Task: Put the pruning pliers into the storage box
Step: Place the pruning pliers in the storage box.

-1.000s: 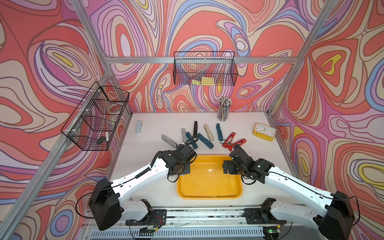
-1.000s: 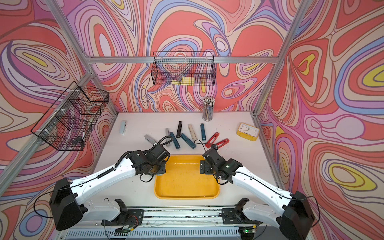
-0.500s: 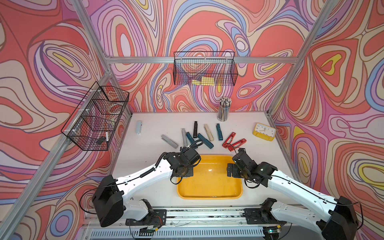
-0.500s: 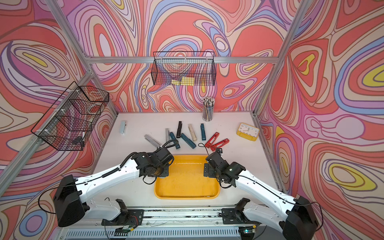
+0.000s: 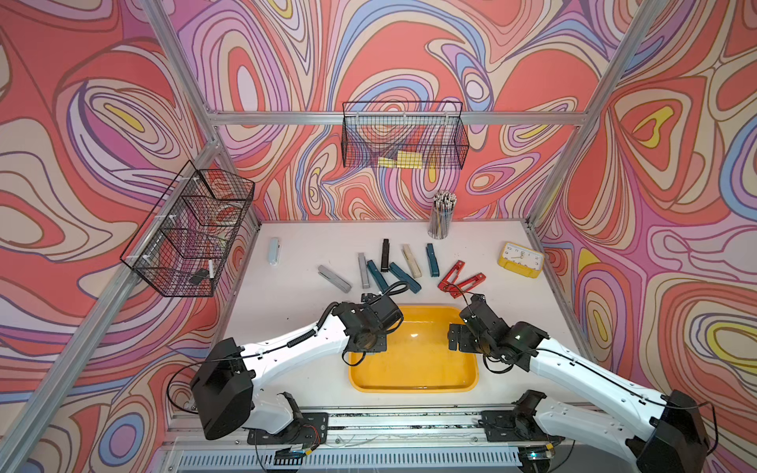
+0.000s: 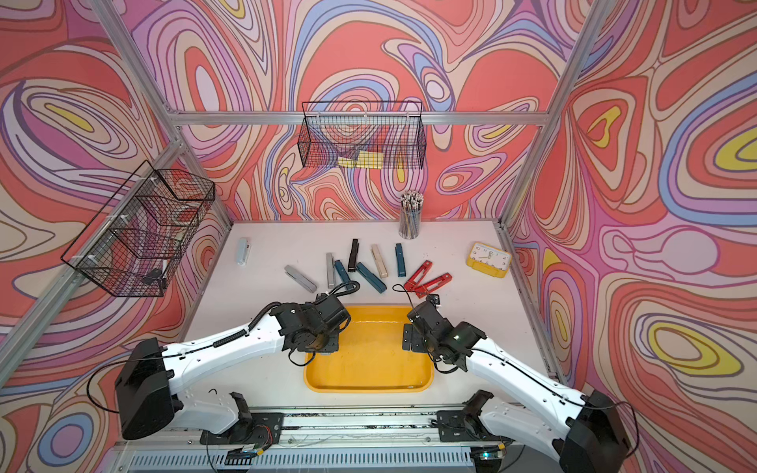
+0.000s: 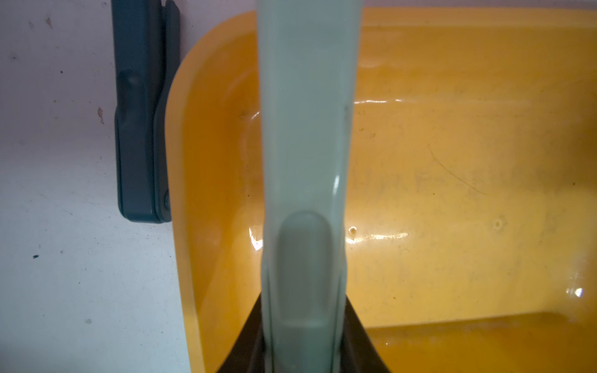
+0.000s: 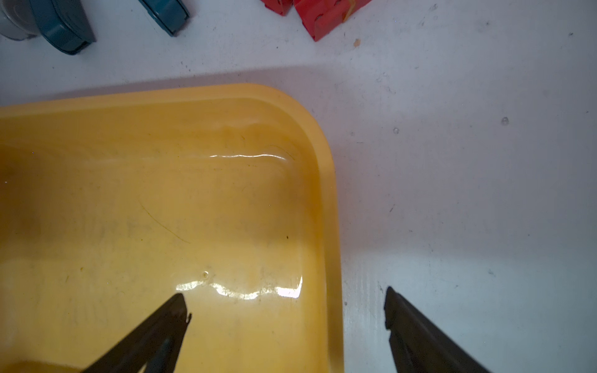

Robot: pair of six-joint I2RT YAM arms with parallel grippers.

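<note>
**Top views.** In both top views the storage box (image 5: 413, 385) (image 6: 368, 387) lay at lower centre of the frame on the white table (image 5: 295, 315). The left gripper (image 5: 368, 339) pointed down over the box's upper left corner. Its jaws were hidden beneath the wrist, so the grip could not be told from here. The right gripper (image 5: 456, 339) stood at the box's right edge with its finger plates spread apart. Above the box, a loose row of pliers (image 5: 404, 277) lay flat on the table: grey, teal, black and beige, with two red pliers (image 5: 452, 275) at the row's right end. One pale unit (image 5: 273, 251) lay apart at the table's upper left. A yellow clock (image 5: 520, 261) sat at centre right, and a pencil cup (image 5: 441, 221) stood at the back edge.

**Left wrist view.** The left gripper was clenched on the pale green pliers (image 7: 305, 145), with a black finger (image 7: 357, 339) pressed against each flank. The tool projected lengthwise from the jaws, above a rounded corner of the storage box. Whether it touched the box floor could not be told. A teal pliers (image 7: 139, 129) lay on the table just beside the box's rim.

**Right wrist view.** The right gripper was released and held nothing. One finger (image 8: 155, 336) hung over the box floor and the other over the table, so the two straddled the rim.
</note>
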